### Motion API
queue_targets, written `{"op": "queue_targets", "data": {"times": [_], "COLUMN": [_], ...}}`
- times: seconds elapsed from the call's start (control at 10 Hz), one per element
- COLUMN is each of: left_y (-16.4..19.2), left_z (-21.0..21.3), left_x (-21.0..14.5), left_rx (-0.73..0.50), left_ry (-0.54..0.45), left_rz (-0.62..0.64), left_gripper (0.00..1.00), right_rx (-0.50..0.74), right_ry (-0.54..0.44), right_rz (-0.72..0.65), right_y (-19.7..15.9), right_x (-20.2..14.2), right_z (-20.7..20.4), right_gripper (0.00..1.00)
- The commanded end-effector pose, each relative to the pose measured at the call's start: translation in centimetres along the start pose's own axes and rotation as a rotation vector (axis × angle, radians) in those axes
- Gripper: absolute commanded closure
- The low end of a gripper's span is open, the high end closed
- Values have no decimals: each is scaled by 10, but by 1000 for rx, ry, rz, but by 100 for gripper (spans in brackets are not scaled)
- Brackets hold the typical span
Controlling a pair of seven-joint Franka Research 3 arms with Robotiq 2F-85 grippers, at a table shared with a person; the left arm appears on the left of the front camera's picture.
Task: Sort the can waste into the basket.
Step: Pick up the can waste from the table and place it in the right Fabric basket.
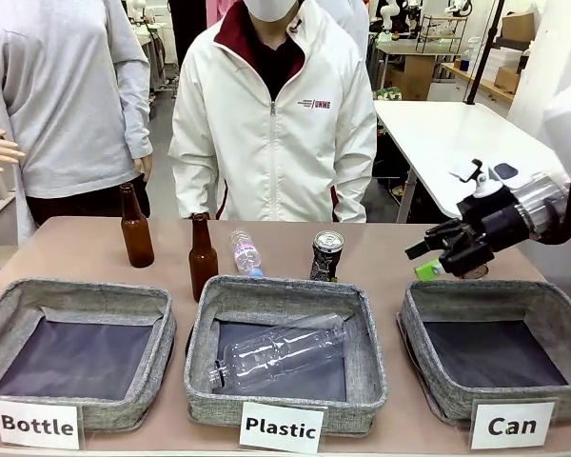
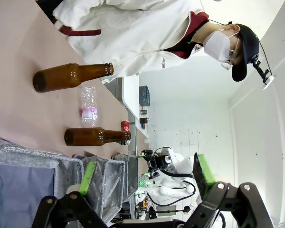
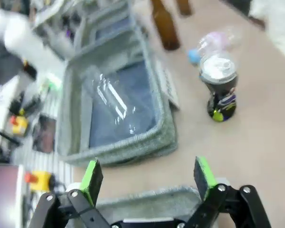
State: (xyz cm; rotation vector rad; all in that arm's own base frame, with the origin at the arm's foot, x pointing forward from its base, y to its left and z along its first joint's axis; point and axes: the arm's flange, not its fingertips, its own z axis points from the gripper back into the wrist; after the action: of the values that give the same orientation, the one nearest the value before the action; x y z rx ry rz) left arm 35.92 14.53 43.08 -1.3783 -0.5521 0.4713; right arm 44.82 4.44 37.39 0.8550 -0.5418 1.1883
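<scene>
One plastic bottle sorted so far from where I'm standing: the Can basket [image 1: 414, 328] at the worktop's [image 1: 67, 252] front right corner looks empty, the black can [image 1: 326, 255] stands toward mid far edge, and the right gripper [image 1: 423, 260] and left gripper [image 2: 145, 175] both have their fingers spread, holding nothing.

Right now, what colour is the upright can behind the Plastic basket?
Black can, silver top; front view shows it best.

A white table [image 1: 447, 133] stands behind the tan worktable [image 1: 381, 248].
</scene>
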Motion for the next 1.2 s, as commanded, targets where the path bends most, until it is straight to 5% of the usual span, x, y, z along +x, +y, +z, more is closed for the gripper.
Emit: {"op": "queue_targets", "data": {"times": [0.0,0.7,1.1], "left_y": [-1,-1,-1], "left_z": [1,1,1], "left_x": [-1,-1,-1], "left_rx": [-7,-7,-7], "left_ry": [6,6,6], "left_rz": [-12,-12,-12], "left_gripper": [0,0,0], "right_rx": [-33,-180,-103], "right_ry": [1,-112,-166], "right_rz": [121,227,258], "right_y": [-36,-115,-133], "right_x": [-4,11,7], "right_z": [-6,-75,-112], "right_gripper": [0,0,0]}}
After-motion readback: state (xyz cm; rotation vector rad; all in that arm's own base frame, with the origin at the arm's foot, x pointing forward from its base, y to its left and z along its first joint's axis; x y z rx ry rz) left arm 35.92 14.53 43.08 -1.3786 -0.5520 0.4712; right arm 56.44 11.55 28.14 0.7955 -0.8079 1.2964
